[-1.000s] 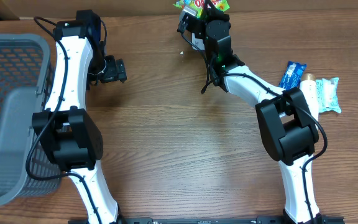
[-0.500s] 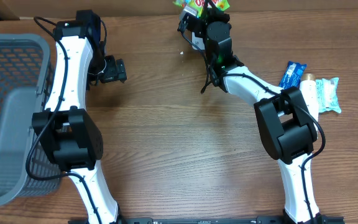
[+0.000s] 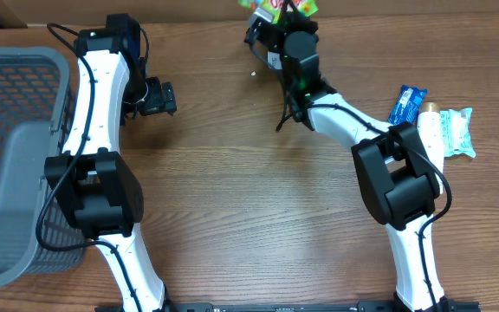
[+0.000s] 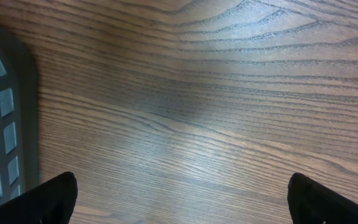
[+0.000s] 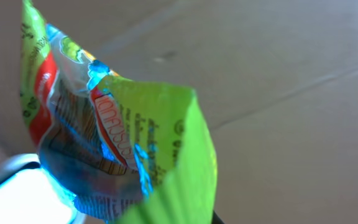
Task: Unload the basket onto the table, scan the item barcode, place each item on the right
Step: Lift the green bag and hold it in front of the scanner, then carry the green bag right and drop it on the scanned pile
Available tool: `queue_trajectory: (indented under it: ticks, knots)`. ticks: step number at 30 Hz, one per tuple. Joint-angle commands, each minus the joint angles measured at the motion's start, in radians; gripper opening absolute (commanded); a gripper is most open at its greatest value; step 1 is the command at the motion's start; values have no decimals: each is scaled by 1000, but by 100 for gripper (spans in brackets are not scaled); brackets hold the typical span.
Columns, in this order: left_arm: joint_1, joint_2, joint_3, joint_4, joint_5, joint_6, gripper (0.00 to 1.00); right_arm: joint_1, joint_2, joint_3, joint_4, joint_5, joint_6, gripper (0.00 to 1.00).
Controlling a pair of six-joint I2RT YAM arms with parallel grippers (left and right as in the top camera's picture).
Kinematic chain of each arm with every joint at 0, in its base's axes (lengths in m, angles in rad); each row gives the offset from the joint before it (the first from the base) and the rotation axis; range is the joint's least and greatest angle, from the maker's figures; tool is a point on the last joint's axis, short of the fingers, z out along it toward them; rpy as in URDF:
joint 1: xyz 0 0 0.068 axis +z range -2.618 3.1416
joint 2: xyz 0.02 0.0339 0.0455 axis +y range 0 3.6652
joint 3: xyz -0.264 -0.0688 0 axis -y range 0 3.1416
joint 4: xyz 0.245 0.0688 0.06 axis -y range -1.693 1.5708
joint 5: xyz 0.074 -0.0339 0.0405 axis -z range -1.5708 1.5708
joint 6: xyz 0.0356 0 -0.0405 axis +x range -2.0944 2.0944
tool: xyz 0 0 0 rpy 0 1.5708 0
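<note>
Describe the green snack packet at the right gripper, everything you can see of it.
The snack packet is a glossy, crinkled film pouch, mostly lime green with red, white and blue print. The lettering is too blurred to read but a barcode shows. It takes up much of the left half of the right wrist view, tilted. In the overhead view it sits at the top edge of the picture, partly cut off, at the tip of the right gripper, which is shut and appears to pinch it.

mid counter [image 3: 249, 199]: bare wood, open btwn arms
L edge: basket [image 3: 7, 95] blocks
R edge: packets [image 3: 408, 102] in way
far mid: R tool [image 3: 271, 22] clamping snack bag [image 3: 277, 7]
</note>
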Motion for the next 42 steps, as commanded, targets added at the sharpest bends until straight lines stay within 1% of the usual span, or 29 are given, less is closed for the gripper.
queue_trajectory:
  ticks: [1,4,8,11,12,15,19,24,29,33,35,41,42]
  knots:
    - [-13,-24,2,0,4,-10,100,63,-137,27,-100,6,142,4]
    - [-13,-24,2,0,4,-10,100,95,-226,27,-295,4,270,4]
    - [-13,-24,2,1,4,-10,100,145,-356,27,-562,-20,552,4]
    - [-13,-24,2,0,4,-10,100,157,-448,27,-767,-116,767,4]
    - [-13,-24,2,1,4,-10,100,156,-486,27,-853,-176,860,4]
    - [-13,-24,2,0,4,-10,100,146,-562,27,-1043,-301,1046,4]
    - [-13,-24,2,1,4,-10,100,116,-638,27,-1253,-415,1151,4]
    - [-13,-24,2,1,4,-10,100,26,-706,27,-1483,-434,1271,4]
    - [-13,-24,2,0,4,-10,100,-151,-701,26,-1600,-435,1409,4]
    - [-13,-24,2,1,4,-10,100,-366,-680,6,-1648,-436,1635,4]
    - [-13,-24,2,1,4,-10,100,-453,-671,-23,-1636,-455,1664,4]
    - [-13,-24,2,0,4,-10,100,-716,-633,-175,-1595,-626,1666,4]
    - [-13,-24,2,1,4,-10,99,-737,-628,-196,-1587,-651,1666,4]
